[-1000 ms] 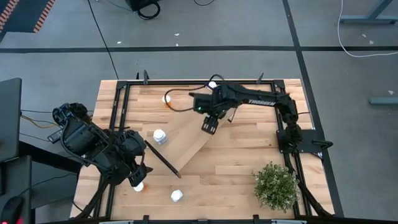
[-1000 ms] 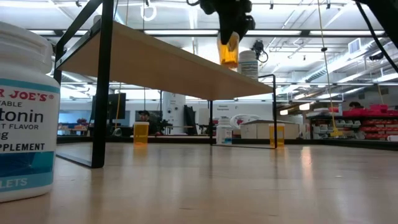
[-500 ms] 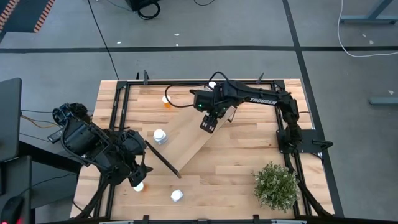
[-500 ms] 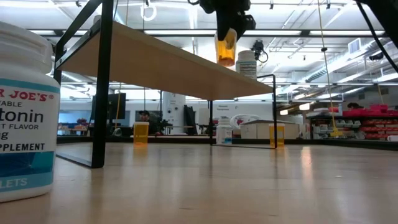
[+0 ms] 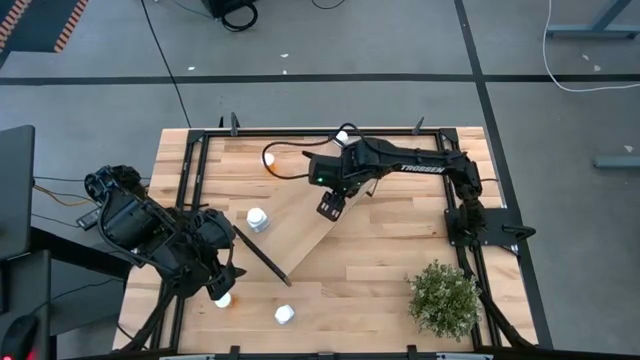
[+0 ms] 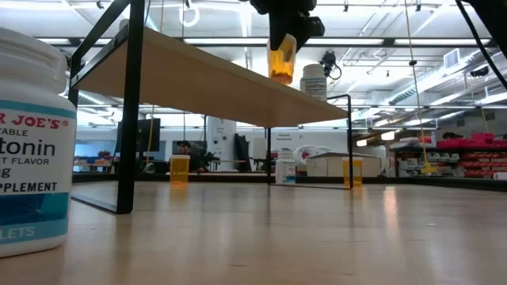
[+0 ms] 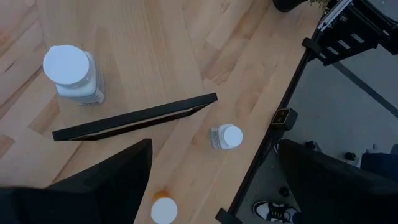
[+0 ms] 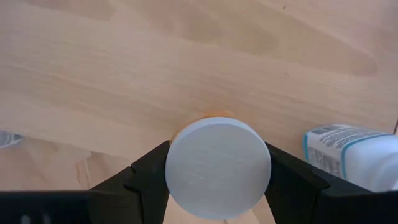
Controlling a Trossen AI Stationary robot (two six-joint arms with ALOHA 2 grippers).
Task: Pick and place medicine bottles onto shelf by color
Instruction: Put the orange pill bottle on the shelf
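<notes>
One look from above: right gripper point(image 5: 331, 206) over the middle of the shelf point(image 5: 300, 232), left gripper point(image 5: 222, 283) waiting by the desk's left edge. Low down: orange bottle point(image 6: 280, 59) hanging just above the shelf top, near a white bottle point(image 6: 314, 81) standing there, likely to be sorted by color. Left wrist: fingers wide open, holding nothing. Right wrist: fingers point(image 8: 146, 180) squeezed on the orange bottle below its white cap point(image 8: 217, 167), so no dropping.

I work in a big open robotics lab or workshop hall. My slatted light-wood table point(image 5: 380, 250) stands on a grey concrete floor point(image 5: 300, 50) marked with dark tape lines point(image 5: 330, 78). Behind are long ceiling lights point(image 6: 396, 39) and red storage racks point(image 6: 467, 154).
</notes>
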